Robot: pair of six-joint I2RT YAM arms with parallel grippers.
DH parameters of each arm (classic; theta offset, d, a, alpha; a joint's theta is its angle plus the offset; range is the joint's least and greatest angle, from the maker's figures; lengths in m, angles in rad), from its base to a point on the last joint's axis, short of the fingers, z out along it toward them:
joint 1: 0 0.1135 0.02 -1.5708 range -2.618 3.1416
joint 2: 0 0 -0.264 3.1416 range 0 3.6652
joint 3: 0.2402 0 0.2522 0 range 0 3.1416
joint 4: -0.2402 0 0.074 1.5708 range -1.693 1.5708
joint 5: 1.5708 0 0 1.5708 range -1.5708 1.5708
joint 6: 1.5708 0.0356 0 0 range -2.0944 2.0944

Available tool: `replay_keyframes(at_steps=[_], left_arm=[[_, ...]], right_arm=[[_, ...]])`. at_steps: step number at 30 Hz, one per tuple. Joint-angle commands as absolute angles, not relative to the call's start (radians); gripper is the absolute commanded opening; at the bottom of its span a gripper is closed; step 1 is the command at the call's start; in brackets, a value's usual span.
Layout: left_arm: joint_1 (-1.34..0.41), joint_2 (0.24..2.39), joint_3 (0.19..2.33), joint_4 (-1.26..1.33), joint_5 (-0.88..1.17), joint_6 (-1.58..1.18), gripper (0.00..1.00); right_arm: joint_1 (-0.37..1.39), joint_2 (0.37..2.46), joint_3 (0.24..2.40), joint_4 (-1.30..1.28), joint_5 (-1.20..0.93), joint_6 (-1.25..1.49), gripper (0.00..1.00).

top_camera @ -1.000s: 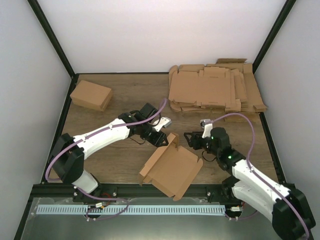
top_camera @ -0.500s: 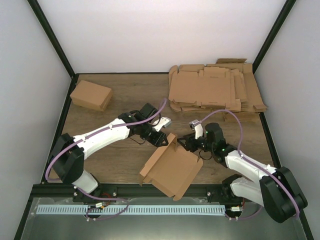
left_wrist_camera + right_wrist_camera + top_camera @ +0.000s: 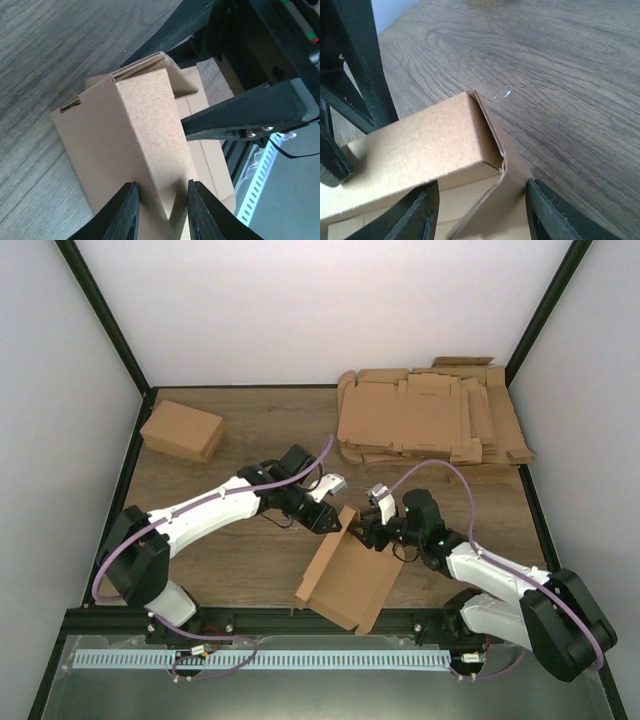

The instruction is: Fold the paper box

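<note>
Two grippers meet at the paper box, near the bench's front edge. Left gripper jaws pinch its raised side wall, holding it upright. Right gripper jaws, spread, straddle that wall's corner, probably to tuck the end flap.

Half-folded plain brown cardboard paper box front centre | left gripper, right gripper at its far corner | flat brown cardboard blanks piled back right

Matt, rough cardboard paper box; grained wood table
</note>
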State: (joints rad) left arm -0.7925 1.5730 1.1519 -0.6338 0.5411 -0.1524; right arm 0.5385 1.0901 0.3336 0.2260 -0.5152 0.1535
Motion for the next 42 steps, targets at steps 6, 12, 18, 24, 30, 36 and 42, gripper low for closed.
replay_keyframes(at_steps=[6, 12, 18, 24, 30, 36, 42], left_arm=[[-0.774, 1.604, 1.152, -0.569, 0.679, -0.117, 0.30], [-0.731, 1.612, 1.147, -0.566, 0.675, -0.125, 0.30], [-0.697, 1.608, 1.130, -0.554, 0.691, -0.126, 0.30], [-0.675, 1.618, 1.123, -0.561, 0.696, -0.109, 0.30], [-0.674, 1.629, 1.116, -0.564, 0.694, -0.104, 0.30], [-0.674, 1.632, 1.112, -0.568, 0.681, -0.101, 0.30], [-0.675, 1.629, 1.103, -0.560, 0.679, -0.104, 0.30]], right_arm=[[0.586, 1.125, 0.341, 0.351, -0.474, 0.060, 0.47], [0.588, 1.165, 0.372, 0.321, -0.515, 0.090, 0.48], [0.599, 1.135, 0.360, 0.291, -0.547, 0.118, 0.61], [0.595, 1.092, 0.387, 0.195, -0.503, 0.148, 0.83], [0.528, 1.012, 0.378, 0.203, -0.532, 0.213, 0.81], [0.447, 0.918, 0.408, 0.151, -0.557, 0.239, 0.81], [0.361, 0.876, 0.416, 0.106, -0.336, 0.315, 0.81]])
